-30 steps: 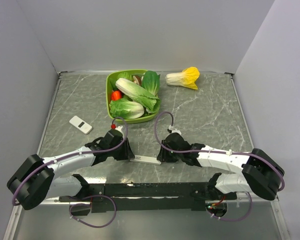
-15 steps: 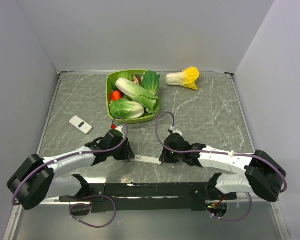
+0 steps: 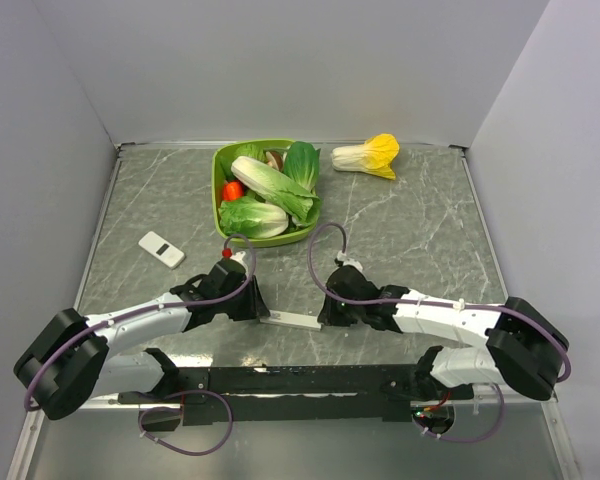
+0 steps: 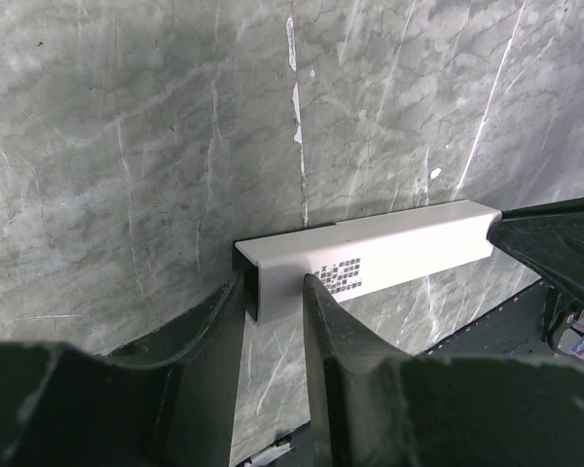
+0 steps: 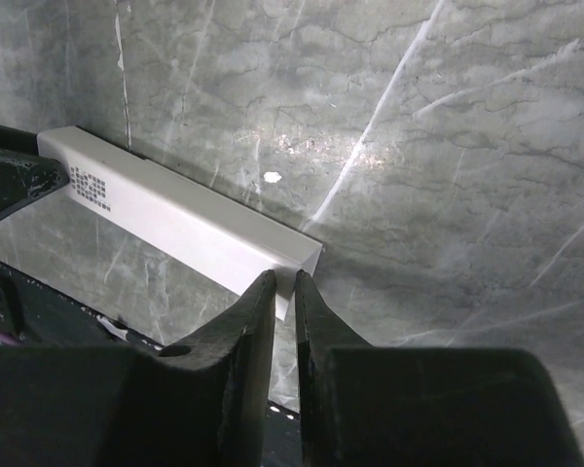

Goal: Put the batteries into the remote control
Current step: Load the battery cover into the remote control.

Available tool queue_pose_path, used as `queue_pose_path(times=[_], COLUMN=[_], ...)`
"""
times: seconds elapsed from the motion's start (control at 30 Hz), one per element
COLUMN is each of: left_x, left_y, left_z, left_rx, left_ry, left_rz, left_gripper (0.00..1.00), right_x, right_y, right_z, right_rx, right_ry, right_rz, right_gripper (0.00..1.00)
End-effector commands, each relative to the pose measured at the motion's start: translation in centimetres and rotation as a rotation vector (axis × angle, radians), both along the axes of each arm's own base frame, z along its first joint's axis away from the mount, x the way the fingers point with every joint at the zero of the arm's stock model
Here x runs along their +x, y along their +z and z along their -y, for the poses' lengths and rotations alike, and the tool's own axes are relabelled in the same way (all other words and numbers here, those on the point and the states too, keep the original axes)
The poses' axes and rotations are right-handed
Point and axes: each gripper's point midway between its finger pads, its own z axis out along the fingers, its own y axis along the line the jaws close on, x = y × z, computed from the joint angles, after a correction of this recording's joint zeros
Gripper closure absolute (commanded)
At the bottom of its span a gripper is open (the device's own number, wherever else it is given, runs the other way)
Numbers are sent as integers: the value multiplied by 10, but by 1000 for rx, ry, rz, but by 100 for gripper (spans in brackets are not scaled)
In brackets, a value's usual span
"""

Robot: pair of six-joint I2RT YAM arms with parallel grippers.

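Left wrist view, nearest first: the left claw (image 4: 275, 292) is clamped across one end of a long white bar (image 4: 370, 255), a finger on each long side. I judge this is meant to pin the bar while the other arm works on it. From the right wrist, the right claw (image 5: 283, 282) holds its fingers almost together at the bar's opposite end corner, with a sliver of white casing between them. Whether they truly bite I cannot tell (perhaps they seek a cover's lip). Overhead, the bar lies flat at about 6 o'clock on the desk (image 3: 410, 230), just ahead of the arm bases. No batteries show in any view. Farther out, a small white rectangular piece (image 3: 161, 249) lies at 9 o'clock, a green bowl (image 3: 218, 175) of leafy vegetables (image 3: 270, 185) at 12, and a yellow-tipped cabbage (image 3: 367, 155) at 1. The surface is grey veined marble, slightly glossy; plain pale walls close three sides.
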Motion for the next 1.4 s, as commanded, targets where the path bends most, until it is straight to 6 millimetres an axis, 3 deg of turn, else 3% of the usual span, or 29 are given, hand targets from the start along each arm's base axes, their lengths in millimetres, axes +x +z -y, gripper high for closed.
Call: queue_pose_path(times=[0.0,0.47,0.8,0.97,1.03,1.17,1.23,1.3,1.37], left_x=[-16,-27,-17,-9,-2,12,19,27,34], left_y=[-9,16,55,62,57,48,41,35,34], left_z=[-2,19,40,46,45,42,37,30,23], left_rx=[5,-197,-431,-485,-461,-406,-367,-336,-321], left_ry=[-18,-3,36,66,88,136,160,202,230], left_rz=[-51,-66,-17,-2,8,44,62,75,85], left_gripper=[67,69,68,76,80,85,84,80,61], right_x=[-2,7,7,6,9,24,32,47,61], right_y=[12,17,21,20,20,23,33,44,50], right_z=[-22,-48,-66,-65,-63,-44,-36,-19,1], right_rx=[52,139,145,137,123,57,50,35,8], right_ry=[39,20,69,67,61,12,0,-42,-97], right_rz=[-9,7,15,18,34,106,157,215,247], right_gripper=[84,83,80,79,78,66,60,48,38])
